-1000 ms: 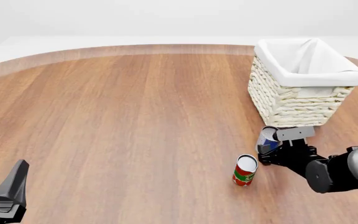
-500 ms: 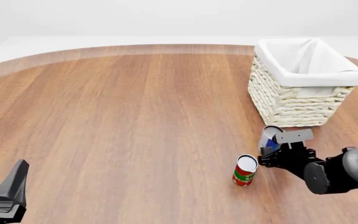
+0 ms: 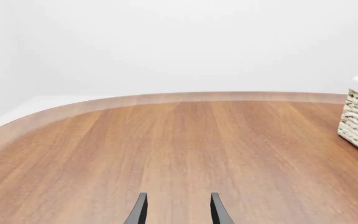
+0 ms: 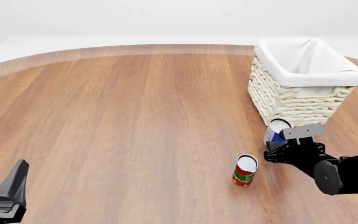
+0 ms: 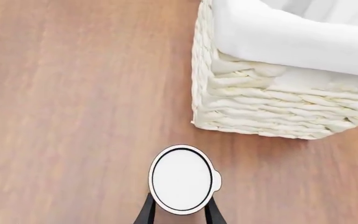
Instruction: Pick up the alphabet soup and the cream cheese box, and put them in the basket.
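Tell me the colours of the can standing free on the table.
Red and green label, white top: the can, clearest in the front view.

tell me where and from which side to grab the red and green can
Grip the red and green can around its round side wall, mid-height, coming from above. It stands upright and apart from the alphabet soup, which the right end effector holds, so its sides are open.

basket (image 4: 294, 100) wall ahead (left open)
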Available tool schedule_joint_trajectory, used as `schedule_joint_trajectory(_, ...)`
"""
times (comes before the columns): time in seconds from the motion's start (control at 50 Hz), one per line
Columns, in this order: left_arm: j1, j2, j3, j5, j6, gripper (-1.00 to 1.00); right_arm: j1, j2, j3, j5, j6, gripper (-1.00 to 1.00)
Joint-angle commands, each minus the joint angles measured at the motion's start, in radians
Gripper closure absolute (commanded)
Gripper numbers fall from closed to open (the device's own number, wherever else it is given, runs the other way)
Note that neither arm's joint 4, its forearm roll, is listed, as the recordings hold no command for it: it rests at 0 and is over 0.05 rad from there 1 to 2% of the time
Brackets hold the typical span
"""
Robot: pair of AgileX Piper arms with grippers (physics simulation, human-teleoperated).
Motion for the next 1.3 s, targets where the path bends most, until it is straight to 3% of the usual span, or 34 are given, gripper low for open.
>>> schedule_joint_trajectory(0.02, 0.000, 0.000, 0.000, 0.000, 0.000, -1.00, 0.000, -0.085, 0.000, 0.037, 0.003, 1.00)
schedule_joint_trajectory(0.68, 0.000, 0.000, 0.000, 0.000, 0.000, -1.00, -0.009, -0.386, -0.035, 0.230, -0.094, 1.00)
schedule_joint_trajectory(0.98, 0.000, 0.000, 0.000, 0.000, 0.000, -1.00, -0.007, -0.455, -0.083, 0.279, -0.093, 1.00)
schedule_joint_trajectory(1.3, 0.000, 0.000, 0.000, 0.000, 0.000, -1.00, -0.018, -0.509, -0.153, 0.331, -0.127, 1.00)
